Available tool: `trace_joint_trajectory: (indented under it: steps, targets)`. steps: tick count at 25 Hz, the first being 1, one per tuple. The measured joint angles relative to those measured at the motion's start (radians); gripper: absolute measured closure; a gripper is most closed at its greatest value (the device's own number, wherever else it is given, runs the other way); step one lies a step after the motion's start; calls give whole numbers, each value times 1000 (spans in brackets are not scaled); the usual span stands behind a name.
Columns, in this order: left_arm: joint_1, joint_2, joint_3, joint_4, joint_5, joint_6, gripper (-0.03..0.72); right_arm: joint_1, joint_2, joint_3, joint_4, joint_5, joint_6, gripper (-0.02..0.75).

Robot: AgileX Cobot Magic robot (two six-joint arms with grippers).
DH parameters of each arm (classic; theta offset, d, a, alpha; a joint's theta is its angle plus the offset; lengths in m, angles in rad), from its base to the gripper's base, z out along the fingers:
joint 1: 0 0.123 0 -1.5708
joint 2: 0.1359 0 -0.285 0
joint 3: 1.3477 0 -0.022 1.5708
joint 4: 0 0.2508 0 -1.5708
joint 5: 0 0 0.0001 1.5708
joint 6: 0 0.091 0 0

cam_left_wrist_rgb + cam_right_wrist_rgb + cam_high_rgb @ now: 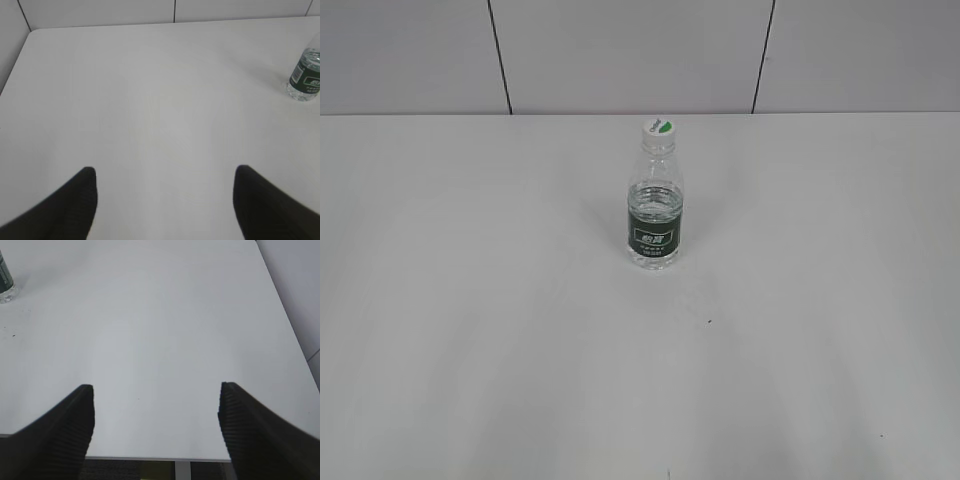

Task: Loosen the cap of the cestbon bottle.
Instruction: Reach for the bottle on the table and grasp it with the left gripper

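The cestbon bottle (654, 205) stands upright near the middle of the white table, clear with a dark green label band. Its white cap (659, 127) with a green mark sits on top. Neither arm shows in the exterior view. In the left wrist view the bottle's lower part (305, 77) is far off at the right edge, and my left gripper (165, 172) is open and empty over bare table. In the right wrist view the bottle's base (5, 282) is at the far left edge, and my right gripper (156, 390) is open and empty near the table's front edge.
The white table (470, 300) reaches back to a grey panelled wall (620, 50). Its left rear corner (32, 32) shows in the left wrist view, and its front edge (155, 458) and right edge (287, 330) show in the right wrist view.
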Motion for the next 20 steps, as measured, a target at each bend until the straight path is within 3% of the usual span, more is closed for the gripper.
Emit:
trace_joint_trajectory:
  steps: [15, 20]
  targets:
    - [0, 0, -1, -2, -2, 0, 182, 0, 0, 0, 0, 0, 0, 148]
    - [0, 45, -66, -2, -81, 13, 182, 0, 0, 0, 0, 0, 0, 148]
